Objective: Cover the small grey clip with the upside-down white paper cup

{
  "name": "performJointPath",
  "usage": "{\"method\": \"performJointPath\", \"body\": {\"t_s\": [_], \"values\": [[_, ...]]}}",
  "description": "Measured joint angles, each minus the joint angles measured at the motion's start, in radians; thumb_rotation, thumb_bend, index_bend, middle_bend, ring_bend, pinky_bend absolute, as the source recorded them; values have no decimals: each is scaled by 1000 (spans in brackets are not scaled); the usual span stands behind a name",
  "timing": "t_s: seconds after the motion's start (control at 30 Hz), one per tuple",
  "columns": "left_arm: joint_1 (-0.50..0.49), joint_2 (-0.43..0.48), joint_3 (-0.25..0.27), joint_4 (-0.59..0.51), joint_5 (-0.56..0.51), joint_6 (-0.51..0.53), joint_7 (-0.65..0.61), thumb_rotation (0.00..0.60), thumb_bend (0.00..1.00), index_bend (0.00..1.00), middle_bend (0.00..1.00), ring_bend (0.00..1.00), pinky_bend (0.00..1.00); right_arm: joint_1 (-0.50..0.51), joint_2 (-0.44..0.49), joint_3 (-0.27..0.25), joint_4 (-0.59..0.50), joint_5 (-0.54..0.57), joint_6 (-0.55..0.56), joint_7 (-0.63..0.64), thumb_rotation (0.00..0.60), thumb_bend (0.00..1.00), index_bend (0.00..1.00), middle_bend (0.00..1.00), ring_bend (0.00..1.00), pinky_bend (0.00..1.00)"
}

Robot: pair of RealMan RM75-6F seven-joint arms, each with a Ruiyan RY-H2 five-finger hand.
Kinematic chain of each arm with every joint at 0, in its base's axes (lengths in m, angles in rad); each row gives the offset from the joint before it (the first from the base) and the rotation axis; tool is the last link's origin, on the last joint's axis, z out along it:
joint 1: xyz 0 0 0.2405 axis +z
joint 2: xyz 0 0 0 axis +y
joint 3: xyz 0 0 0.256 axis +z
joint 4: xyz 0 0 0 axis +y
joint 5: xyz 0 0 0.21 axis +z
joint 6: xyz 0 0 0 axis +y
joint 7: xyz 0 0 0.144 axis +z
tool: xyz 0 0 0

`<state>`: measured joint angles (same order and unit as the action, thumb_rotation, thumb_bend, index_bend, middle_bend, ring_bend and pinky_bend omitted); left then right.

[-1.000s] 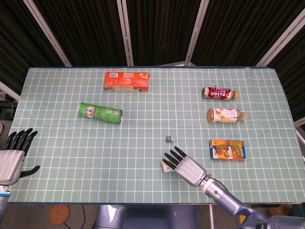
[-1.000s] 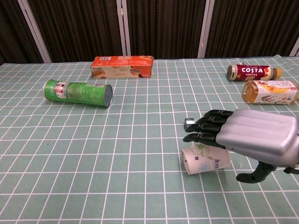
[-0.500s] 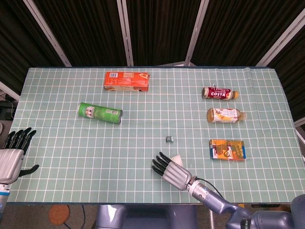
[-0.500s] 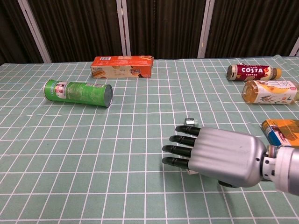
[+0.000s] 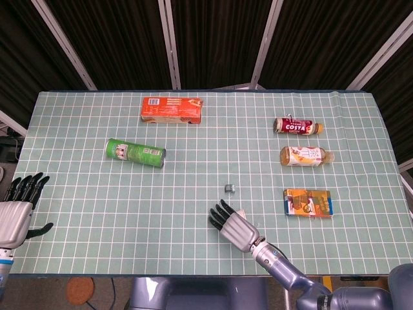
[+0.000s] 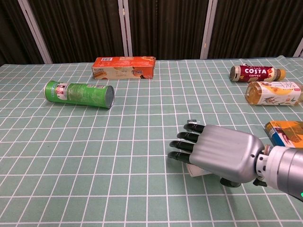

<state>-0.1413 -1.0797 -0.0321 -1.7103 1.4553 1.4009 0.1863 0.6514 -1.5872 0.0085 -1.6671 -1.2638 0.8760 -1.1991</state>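
The left hand [image 5: 16, 216] hangs at the left edge of the surface [image 5: 77, 194], a green grid-patterned cloth; its dark fingers are spread apart and it holds nothing, and it shows only in the head view. Further right a green tube can [image 5: 135, 152] lies on its side, with a flat orange box [image 5: 171, 109] beyond it near the far edge. Toward the middle, the small grey clip [image 5: 228, 188] sits bare on the cloth; in the chest view the clip [image 6: 191, 123] peeks out just behind the dark fingertips [image 6: 177, 144] of the right hand [image 6: 215, 153]. That right hand [image 5: 233, 226] lies low over the white paper cup [image 5: 240, 214], knuckles up and fingers stretched toward the left. The cup is almost wholly hidden: only a pale edge shows past the hand in the head view, and a small white patch of the cup [image 6: 193, 170] shows under the palm in the chest view. The fingers do not grip the cup. The cup is near the clip, on its near side, not over it. To the right lie 2 bottles on their sides, a dark red Costa bottle [image 5: 296, 125] and a yellow-orange bottle [image 5: 307, 155], and nearer the front an orange carton [image 5: 308, 203]
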Motion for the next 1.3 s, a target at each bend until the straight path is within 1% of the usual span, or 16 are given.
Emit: {"method": "performJointPath", "body": {"t_s": [0.13,0.2,0.37,0.47,0.53,0.57,0.63,0.7,0.77,1.0,1.1,1.2,1.3], "values": [[0,0,0,0,0,0,0,600,0,0,0,0,0,11,-14,15,-34,115,17,-68,600,177,0,0,0,0],[-1,0,1,0,1,0,-1,600,0,0,0,0,0,19,-25,19,-41,150,29,-99,600,177,0,7,0,0],[-1,2,0,1,0,1,-6,600,0,0,0,0,0,53,-57,23,-46,225,81,-160,600,183,6,71,0,0],[-2,3,0,1,0,-1,-8,600,0,0,0,0,0,72,-69,19,-45,234,105,-174,600,184,75,166,27,22],[-2,3,0,1,0,-1,-8,600,0,0,0,0,0,77,-72,11,-43,231,115,-176,600,188,152,245,95,78],[-2,3,0,1,0,0,-8,600,0,0,0,0,0,80,-74,7,-42,228,119,-176,600,196,204,296,147,118],[-2,3,0,1,1,0,-8,600,0,0,0,0,0,84,-76,-1,-39,219,127,-171,600,224,283,372,226,171],[-2,3,1,0,2,0,-8,600,0,0,0,0,0,86,-77,-7,-36,212,131,-164,600,254,315,404,262,185],[-2,3,1,0,3,1,-8,600,0,0,0,0,0,88,-77,-14,-32,199,136,-150,600,268,324,413,274,190],[-2,3,2,0,3,0,-9,600,0,0,0,0,0,90,-70,-24,-22,144,148,-68,600,267,325,415,274,215],[-2,4,2,-1,2,0,-11,600,0,0,0,0,0,89,-63,-19,-19,110,154,1,600,268,325,415,270,223],[-3,4,2,-2,2,-1,-10,600,0,0,0,0,0,85,-54,-3,-16,75,163,100,600,268,325,415,267,230],[-3,5,3,-3,2,-2,-11,600,0,0,0,0,0,82,-46,24,-8,40,175,225,600,267,325,414,265,232]]}}
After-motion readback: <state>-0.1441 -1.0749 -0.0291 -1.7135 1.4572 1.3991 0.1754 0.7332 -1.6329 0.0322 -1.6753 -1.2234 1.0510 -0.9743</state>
